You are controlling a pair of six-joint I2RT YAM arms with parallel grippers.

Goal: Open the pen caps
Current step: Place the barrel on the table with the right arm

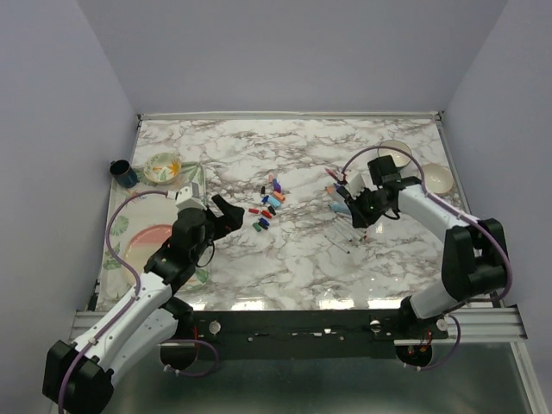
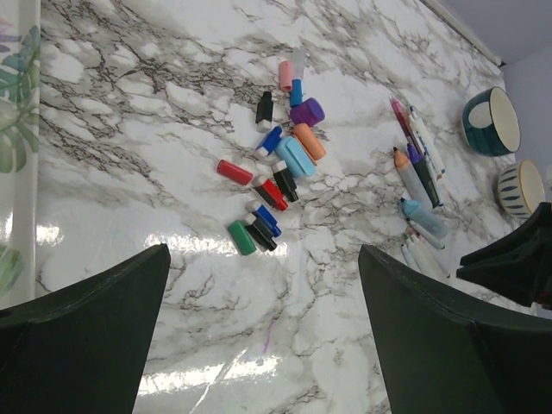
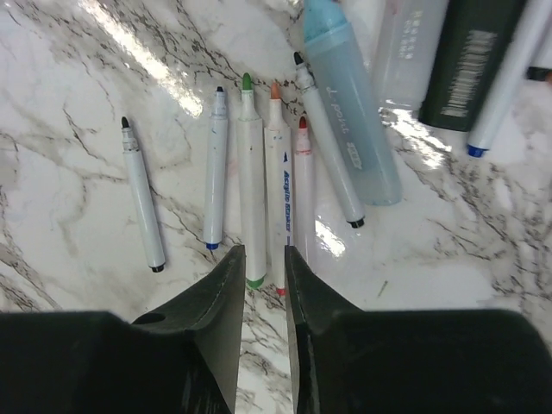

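**Mia:** Start on the left. What is the left gripper (image 1: 226, 211) doing?

**Tom:** Its fingers are spread wide and it holds nothing. It hangs over the table (image 1: 302, 155), near the caps (image 2: 285, 179).

**Mia:** Where are the caps?

**Tom:** In a little heap in the middle of the table, all lying flat. They point lots of ways. In the left wrist view, many lie slanted from top left to bottom right.

**Mia:** And further right?

**Tom:** The pens (image 3: 252, 198) lie side by side, well apart from the caps. Their tips point away from the right gripper (image 3: 263, 254). I see no caps on those.

**Mia:** Is that gripper holding one?

**Tom:** No. Its fingers are almost pressed together, with just a thin gap, right over the back ends of the pens.

**Mia:** What could go wrong?

**Tom:** The pens are packed close. I think it could grab two at once, or bump one so it rolls away. And the left gripper could scatter the heap if it dips too low.
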